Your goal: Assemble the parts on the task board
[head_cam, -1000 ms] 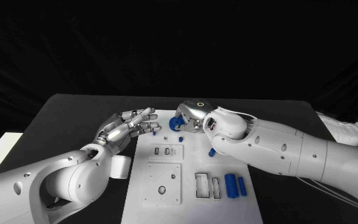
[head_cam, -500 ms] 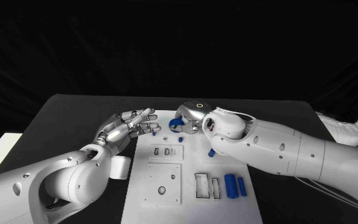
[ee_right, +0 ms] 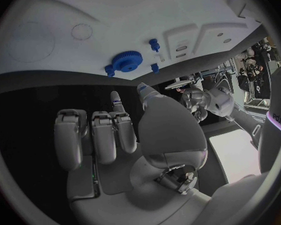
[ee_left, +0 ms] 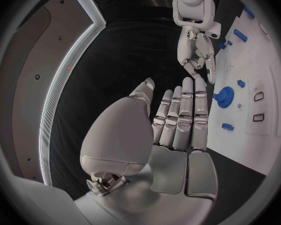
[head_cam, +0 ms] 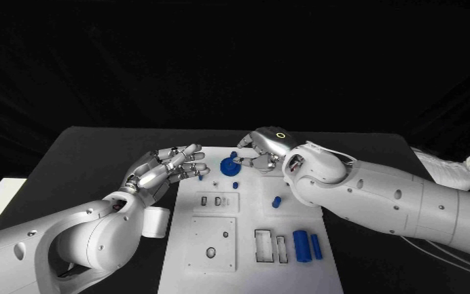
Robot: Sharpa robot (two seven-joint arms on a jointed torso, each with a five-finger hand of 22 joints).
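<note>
The white task board (head_cam: 245,229) lies in the middle of the black table. A blue gear (head_cam: 229,166) sits flat near its far end, also in the right wrist view (ee_right: 127,61) and the left wrist view (ee_left: 225,96). My right hand (head_cam: 263,151) hovers just right of the gear, most fingers curled in (ee_right: 115,130) and holding nothing. On the gear's other side my left hand (head_cam: 168,168) hovers high over the board's left edge, palm up, fingers spread and empty (ee_left: 175,130). Small blue pegs (head_cam: 235,185) stand near the gear.
Two blue bars (head_cam: 308,245) lie at the board's near right beside rectangular slots (head_cam: 264,245). Another blue piece (head_cam: 276,201) lies mid-right on the board. A white block (head_cam: 157,221) left of the board is part of my left arm.
My right hand has let go of the blue gear and drawn off to the right; the gear now lies uncovered on the board. The left hand has barely moved.
</note>
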